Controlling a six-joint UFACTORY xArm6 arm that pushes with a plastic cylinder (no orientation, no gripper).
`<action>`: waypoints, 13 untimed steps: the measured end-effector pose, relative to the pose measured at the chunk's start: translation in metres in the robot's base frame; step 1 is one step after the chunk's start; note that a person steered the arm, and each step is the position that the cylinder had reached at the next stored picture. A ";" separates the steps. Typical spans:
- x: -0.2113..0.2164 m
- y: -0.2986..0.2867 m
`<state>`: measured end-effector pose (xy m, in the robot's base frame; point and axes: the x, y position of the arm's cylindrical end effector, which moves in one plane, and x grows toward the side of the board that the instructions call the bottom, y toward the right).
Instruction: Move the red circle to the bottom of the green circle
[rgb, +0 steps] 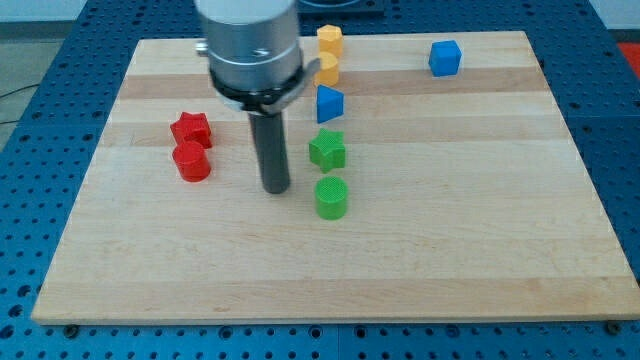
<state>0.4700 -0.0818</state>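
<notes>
The red circle (192, 161) stands at the view's left of the board, touching the red star (190, 129) just above it. The green circle (331, 197) stands near the middle, right below the green star (327, 150). My tip (276, 188) rests on the board between the red circle and the green circle, closer to the green circle and a little to its upper left. It touches no block.
A blue triangular block (329, 103) sits above the green star. Two yellow blocks (329, 41) (327, 69) stand in a column at the view's top. A blue cube (445, 58) sits at the top right. The wooden board (450, 250) lies on a blue perforated table.
</notes>
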 end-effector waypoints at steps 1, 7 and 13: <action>0.034 -0.029; -0.054 -0.094; 0.060 -0.020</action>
<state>0.5301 -0.1019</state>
